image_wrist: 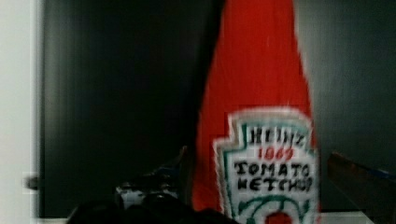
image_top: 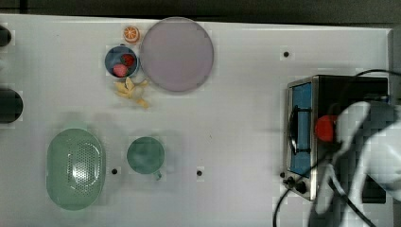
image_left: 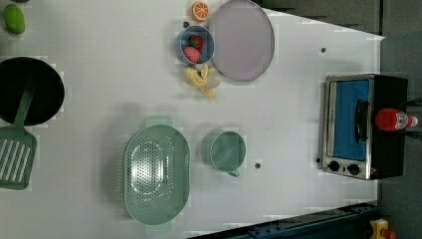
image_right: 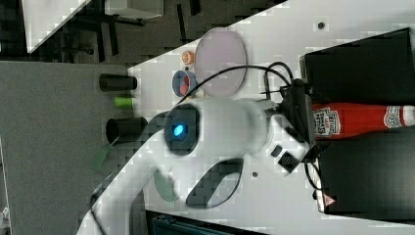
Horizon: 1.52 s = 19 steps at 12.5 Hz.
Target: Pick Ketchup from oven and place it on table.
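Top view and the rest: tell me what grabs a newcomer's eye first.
The red ketchup lies on top of the black oven at the top view's right, with the white arm right beside it. Across the table, a big lilac plate stands out.

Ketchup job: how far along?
Done: the arm has reached the oven; in the right view the gripper sits at the base of the Ketchup. In hand: the grasp; the jaws are still open. The bottle lies on the oven's black top, not inside, in the left view. Left: lift it off and set it on the table, where open white surface lies beside the oven.
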Each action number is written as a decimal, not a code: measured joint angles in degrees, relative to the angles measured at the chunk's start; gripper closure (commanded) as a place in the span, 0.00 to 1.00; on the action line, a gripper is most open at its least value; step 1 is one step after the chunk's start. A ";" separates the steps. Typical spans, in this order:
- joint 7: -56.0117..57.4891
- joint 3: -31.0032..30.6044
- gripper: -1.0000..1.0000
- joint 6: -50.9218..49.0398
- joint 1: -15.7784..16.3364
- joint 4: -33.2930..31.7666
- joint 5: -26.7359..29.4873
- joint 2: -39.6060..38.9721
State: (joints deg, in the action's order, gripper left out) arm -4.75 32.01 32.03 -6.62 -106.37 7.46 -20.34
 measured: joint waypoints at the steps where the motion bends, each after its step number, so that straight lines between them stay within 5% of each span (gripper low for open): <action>1: -0.01 0.00 0.00 0.73 0.91 -1.23 0.50 -1.12; 2: 0.09 -0.14 0.00 0.64 1.33 -1.96 0.52 -1.34; 4: 0.12 0.14 0.32 1.45 1.58 -2.01 0.39 -0.80; 5: 0.17 0.45 0.38 1.62 1.35 -1.68 0.41 -0.17; 9: 0.12 1.79 0.38 0.28 -0.63 1.51 1.57 0.04; 13: -0.06 2.10 0.38 -13.26 1.09 8.34 0.45 3.92; 19: -0.08 -10.03 0.38 -24.86 11.38 15.39 -4.73 15.73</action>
State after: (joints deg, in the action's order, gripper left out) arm -4.83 21.98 7.18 4.76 -90.98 2.73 -4.61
